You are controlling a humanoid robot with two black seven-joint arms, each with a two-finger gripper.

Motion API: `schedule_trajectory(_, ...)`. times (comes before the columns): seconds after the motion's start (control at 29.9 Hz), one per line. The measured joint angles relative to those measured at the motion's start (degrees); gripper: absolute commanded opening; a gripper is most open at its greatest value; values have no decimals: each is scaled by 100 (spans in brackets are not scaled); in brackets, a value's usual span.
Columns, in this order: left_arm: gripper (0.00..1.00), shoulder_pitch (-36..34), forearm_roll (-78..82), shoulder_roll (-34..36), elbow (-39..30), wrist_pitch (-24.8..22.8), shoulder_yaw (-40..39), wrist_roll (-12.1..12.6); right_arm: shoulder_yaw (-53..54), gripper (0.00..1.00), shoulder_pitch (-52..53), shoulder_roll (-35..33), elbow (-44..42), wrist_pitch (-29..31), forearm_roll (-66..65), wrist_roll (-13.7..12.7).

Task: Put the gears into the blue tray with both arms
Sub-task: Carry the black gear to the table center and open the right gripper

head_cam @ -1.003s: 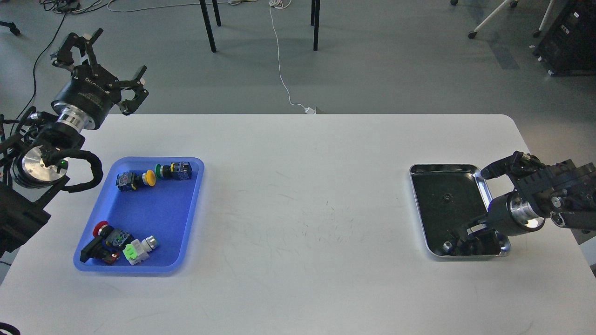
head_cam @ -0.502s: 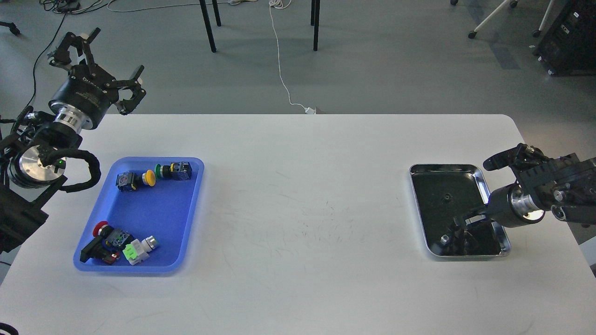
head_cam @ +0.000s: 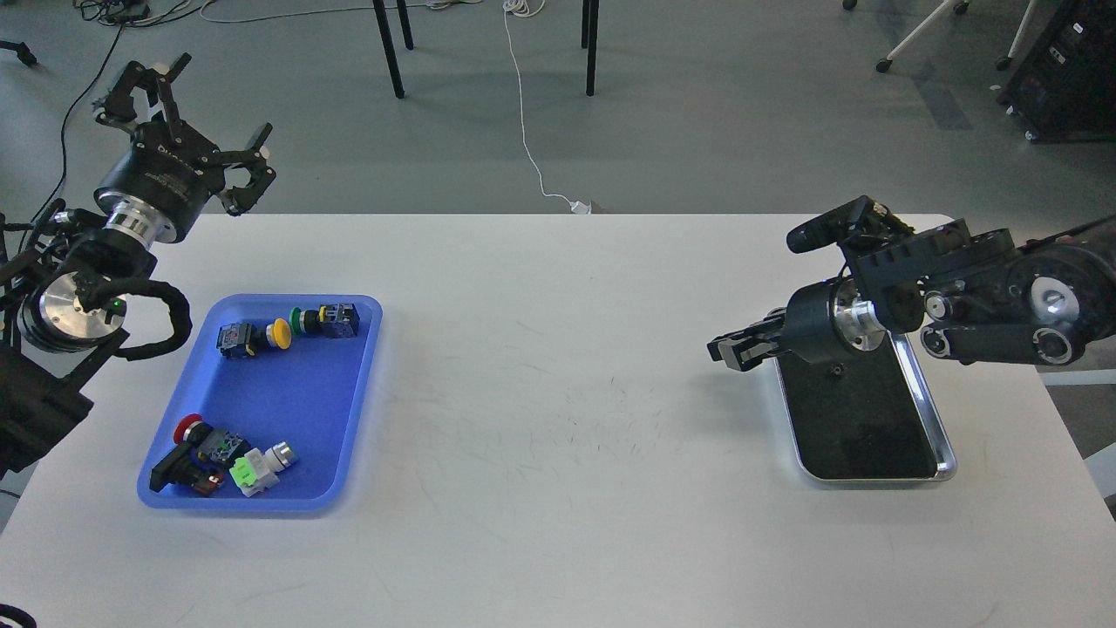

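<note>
1. While the left gripper [head_cam: 187, 113] hung spread wide beyond the table's [head_cam: 558, 419] far left corner, as it had a second before, the right gripper [head_cam: 731, 347] had risen out of the silver tray [head_cam: 942, 453] and swung left.
2. Its jaws now sat close together just past the tray's left rim; whether they held a gear I cannot tell, too dark and small.
3. One gear [head_cam: 837, 370] lay in the silver tray; the one seen earlier near its front was gone, so probably a carry had begun.
4. Blue tray [head_cam: 288, 392] sat well apart at left, holding only push-button switches [head_cam: 288, 330].
5. Bare table lay between; nothing blocked the path.
</note>
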Motion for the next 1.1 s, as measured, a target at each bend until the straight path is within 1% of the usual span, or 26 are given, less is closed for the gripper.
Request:
schedule_trajectory(0.1,98,0,0,20,0,-2,1,0,22,15,-25,578,-112,-129,343,27)
schedule_trajectory(0.2,98,1,5,62,0,-9,2,0,105,15,-137,1047,-331,-208,598,111)
schedule_trajectory(0.3,98,11,8,95,0,-11,1,0,168,16,-351,1447,-558,-263,664,268)
schedule_trajectory(0.37,98,11,9,98,0,-11,4,5,202,16,-505,1635,-677,-297,672,432)
schedule_trajectory(0.47,98,11,9,103,0,-10,9,8,250,16,-738,1751,-776,-321,670,693)
schedule_trajectory(0.54,98,11,9,103,0,-7,10,8,255,16,-884,1765,-877,-338,661,773)
schedule_trajectory(0.84,98,35,13,111,-2,-2,25,9,226,17,-1374,1772,-1179,-373,586,812)
schedule_trajectory(0.9,98,41,13,107,-2,3,25,9,219,20,-1453,1772,-1235,-374,575,812)
schedule_trajectory(0.97,98,42,13,97,-2,4,25,9,219,27,-1493,1772,-1278,-378,575,812)
schedule_trajectory(1.04,98,42,12,95,-2,5,25,9,220,41,-1510,1772,-1304,-379,575,812)
schedule_trajectory(1.07,98,42,11,94,-1,5,25,9,222,46,-1513,1771,-1312,-379,575,812)
schedule_trajectory(1.1,98,42,10,94,-1,5,24,9,224,49,-1514,1772,-1316,-379,575,812)
